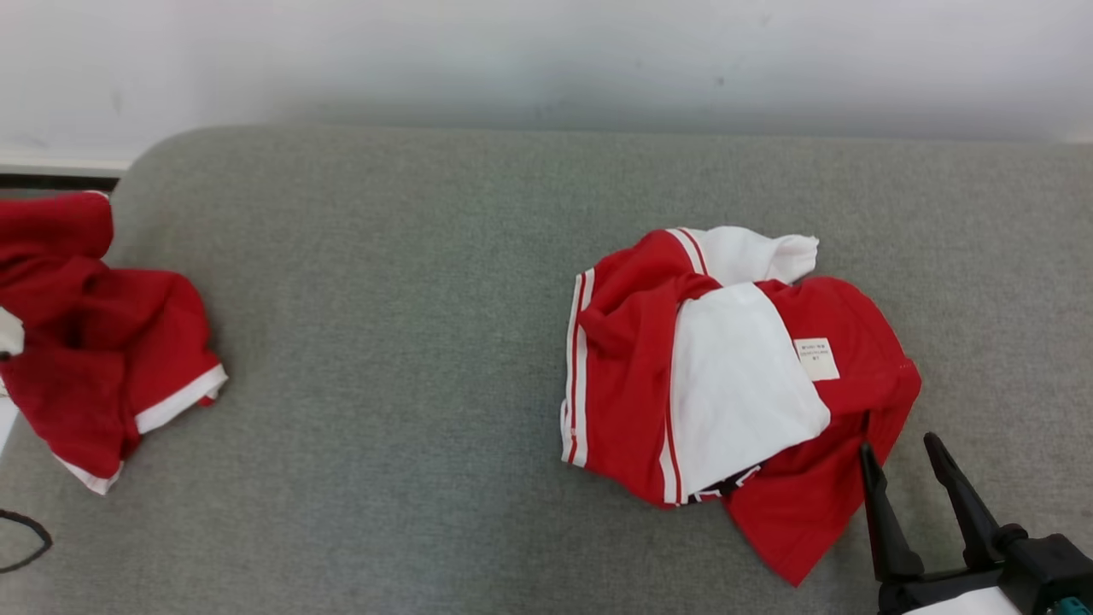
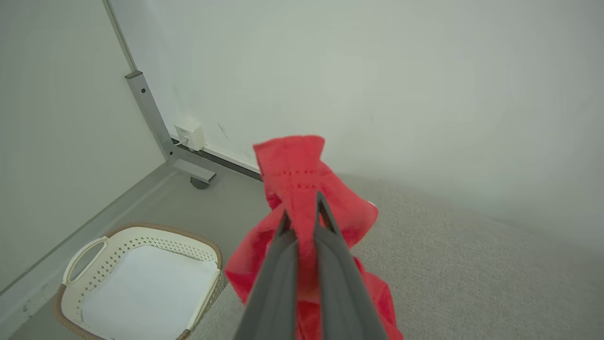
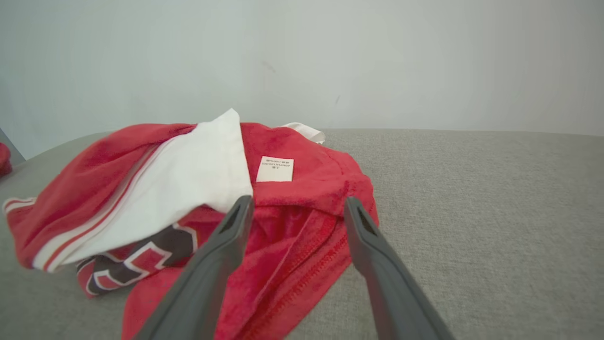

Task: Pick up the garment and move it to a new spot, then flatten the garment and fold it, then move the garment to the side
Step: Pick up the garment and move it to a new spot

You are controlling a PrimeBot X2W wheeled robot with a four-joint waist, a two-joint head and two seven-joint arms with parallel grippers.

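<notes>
Pale wall runs behind a grey fabric-covered worktop with a rounded left corner. On my left wrist view, a white perforated basket with a brown rim sits on the floor just beside the worktop's left end. A plain red garment with white hems is bunched at that left end, partly past the head view's edge. My left gripper has its fingers pressed together on a fold of this red cloth, which stands up above the fingertips and hangs down around them.

Well to the right, apart from the first piece, a red-and-white garment lies crumpled on the worktop, right of centre. Its broad white panel faces up, striped edges show on its left side, and a small white label sits on the red cloth beside the panel. My right gripper is at the garment's near right edge, fingers spread and holding nothing. On the right wrist view one fingertip lies over the red cloth just below the white panel, the other at the fabric's right edge.
</notes>
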